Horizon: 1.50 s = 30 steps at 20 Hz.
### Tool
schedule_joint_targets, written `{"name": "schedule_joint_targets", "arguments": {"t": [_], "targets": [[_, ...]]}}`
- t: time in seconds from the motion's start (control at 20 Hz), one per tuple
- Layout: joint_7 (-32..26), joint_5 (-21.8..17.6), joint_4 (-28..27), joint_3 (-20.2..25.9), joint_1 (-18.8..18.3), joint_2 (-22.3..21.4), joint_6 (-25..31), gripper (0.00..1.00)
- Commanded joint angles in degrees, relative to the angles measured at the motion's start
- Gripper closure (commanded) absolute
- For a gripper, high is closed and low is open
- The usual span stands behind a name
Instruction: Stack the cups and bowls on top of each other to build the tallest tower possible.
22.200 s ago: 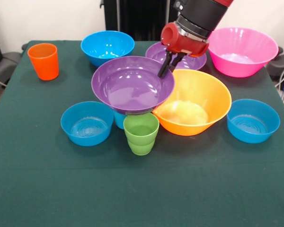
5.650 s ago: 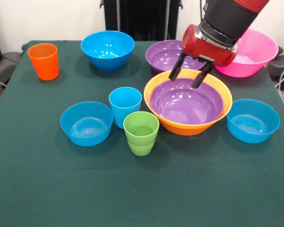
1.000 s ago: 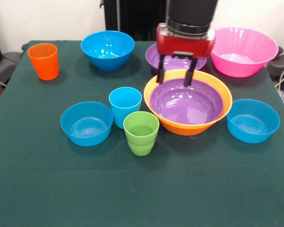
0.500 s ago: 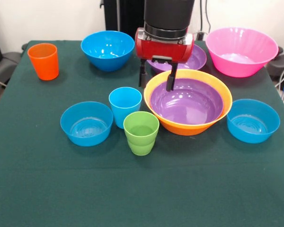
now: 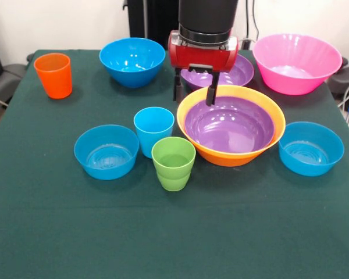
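Note:
A purple bowl (image 5: 228, 126) sits nested inside the large orange-yellow bowl (image 5: 262, 149) at the table's middle. My gripper (image 5: 193, 93) hangs open just above that bowl's far left rim, holding nothing. Behind it the second purple bowl (image 5: 238, 72) is partly hidden by the gripper. The pink bowl (image 5: 294, 62) stands at the far right. The light blue cup (image 5: 153, 130) and the green cup (image 5: 173, 163) stand upright side by side left of the nested bowls. Far left stands the orange cup (image 5: 53, 75). Blue bowls rest at the far middle (image 5: 132, 60), near left (image 5: 106, 150) and right (image 5: 310, 147).
A dark green cloth (image 5: 174, 232) covers the table. Cables and dark gear show beyond the table's left and right edges.
Over the last second my open gripper moved left from over the nested bowls' far rim, then edged slightly back and up. Earlier, the purple bowl went from my grip into the orange-yellow bowl.

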Motion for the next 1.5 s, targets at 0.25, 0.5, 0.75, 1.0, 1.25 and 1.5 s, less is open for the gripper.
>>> {"name": "schedule_joint_targets", "arguments": {"t": [0.25, 0.5, 0.75, 1.0, 1.25, 1.5], "targets": [[0.9, -4.3, 5.6, 4.0, -2.4, 2.6, -5.4, 0.0], [-1.0, -5.1, 5.6, 3.8, -4.6, 3.2, -4.4, 0.0], [-5.0, -6.5, 6.4, 5.6, -8.3, 2.5, -3.7, 0.0], [-6.3, -8.0, 7.7, 7.3, -11.7, 1.8, -3.8, 0.0], [-8.7, -10.6, 6.6, 8.7, -15.4, 2.8, -3.2, 0.0], [-12.3, -13.8, 5.0, 10.4, -19.5, 3.0, -0.9, 0.0]]}}
